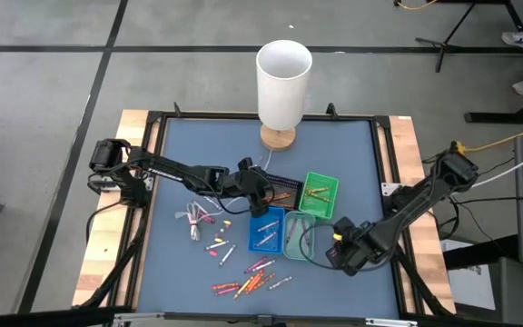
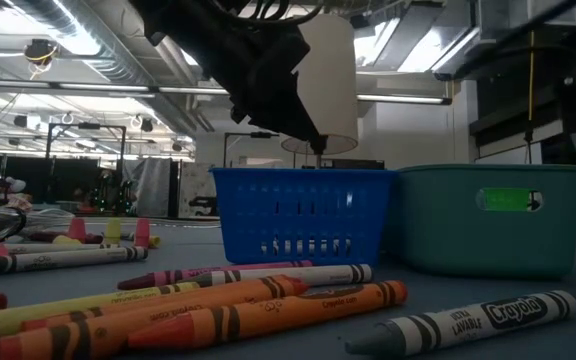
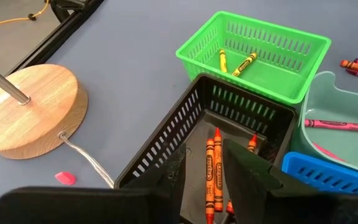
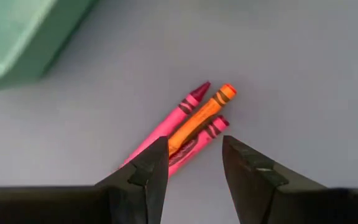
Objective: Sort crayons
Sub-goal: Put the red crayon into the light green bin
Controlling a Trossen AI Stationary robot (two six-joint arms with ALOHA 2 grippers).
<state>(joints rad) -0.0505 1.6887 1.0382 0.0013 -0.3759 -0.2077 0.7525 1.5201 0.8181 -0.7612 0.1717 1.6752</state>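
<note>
Loose crayons lie near the table's front edge, with more left of the blue tray. My left gripper stands open above the black tray, where orange crayons lie on the floor. Two yellow crayons rest in the green tray, and two pink ones lie in the teal tray. My right gripper points down, open, right of the teal tray. It stands over a small bunch of pink crayons and an orange crayon on the table.
A white lamp on a round wooden base stands at the far middle, its cord running past the black tray. A bundled white cord lies left of the trays. Bare blue mat lies at the far right.
</note>
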